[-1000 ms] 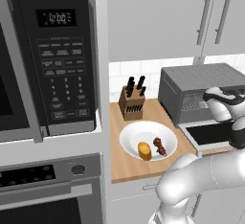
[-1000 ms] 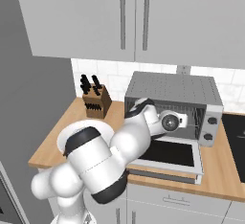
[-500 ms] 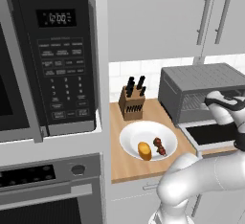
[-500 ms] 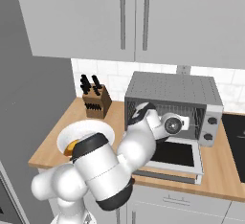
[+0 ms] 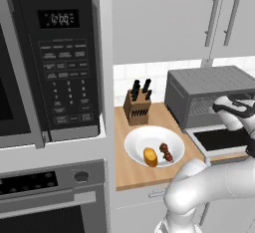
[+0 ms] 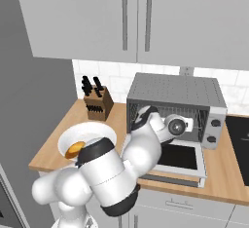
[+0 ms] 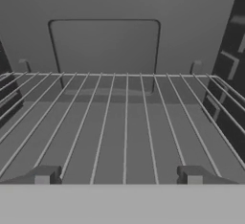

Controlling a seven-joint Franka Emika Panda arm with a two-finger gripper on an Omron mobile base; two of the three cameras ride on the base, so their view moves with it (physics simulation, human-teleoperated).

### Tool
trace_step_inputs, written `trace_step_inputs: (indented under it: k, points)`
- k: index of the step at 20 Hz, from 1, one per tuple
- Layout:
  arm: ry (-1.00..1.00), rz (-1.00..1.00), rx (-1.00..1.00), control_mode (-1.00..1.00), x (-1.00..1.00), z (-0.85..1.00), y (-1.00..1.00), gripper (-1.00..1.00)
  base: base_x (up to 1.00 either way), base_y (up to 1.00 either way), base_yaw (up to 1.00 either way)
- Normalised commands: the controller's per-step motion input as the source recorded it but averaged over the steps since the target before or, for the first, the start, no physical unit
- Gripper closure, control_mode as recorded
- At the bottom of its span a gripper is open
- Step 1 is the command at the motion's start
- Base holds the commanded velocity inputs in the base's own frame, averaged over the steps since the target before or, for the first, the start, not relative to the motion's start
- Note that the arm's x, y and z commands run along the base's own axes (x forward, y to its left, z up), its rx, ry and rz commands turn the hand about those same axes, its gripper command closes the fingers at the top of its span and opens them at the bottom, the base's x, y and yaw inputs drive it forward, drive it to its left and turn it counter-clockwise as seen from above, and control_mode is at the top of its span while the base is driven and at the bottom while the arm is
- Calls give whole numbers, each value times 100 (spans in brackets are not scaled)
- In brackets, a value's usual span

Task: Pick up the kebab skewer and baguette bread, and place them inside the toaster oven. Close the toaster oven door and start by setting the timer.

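The two-finger gripper (image 7: 119, 175) stands spread wide with nothing between its tips, poised over the wire rack (image 7: 119, 117) inside the grey ribbed toaster oven (image 5: 209, 85), whose glass door (image 6: 182, 159) lies dropped open. At nine o'clock, the white plate (image 5: 137, 147) carries the golden-orange baguette bread (image 5: 150, 157) just beside the dark red kebab skewer (image 5: 166, 152)
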Motion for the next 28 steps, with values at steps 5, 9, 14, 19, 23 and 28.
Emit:
trace_step_inputs:
  k: [5, 9, 14, 19, 23, 28]
  points:
    - [0, 0, 0, -100, -22, -60, -1, -100, 0, 0, 0]
    - [0, 0, 0, -100, -43, -79, 0, -100, 0, 0, 0]
    - [0, 0, 0, -100, -50, -83, 0, -100, 0, 0, 0]
    - [1, 0, 0, -100, -48, -89, 0, -100, 0, 0, 0]
    - [6, 0, 0, -100, -46, -90, 0, -100, 0, 0, 0]
    - [8, 0, 0, -100, -51, -83, 0, -100, 0, 0, 0]
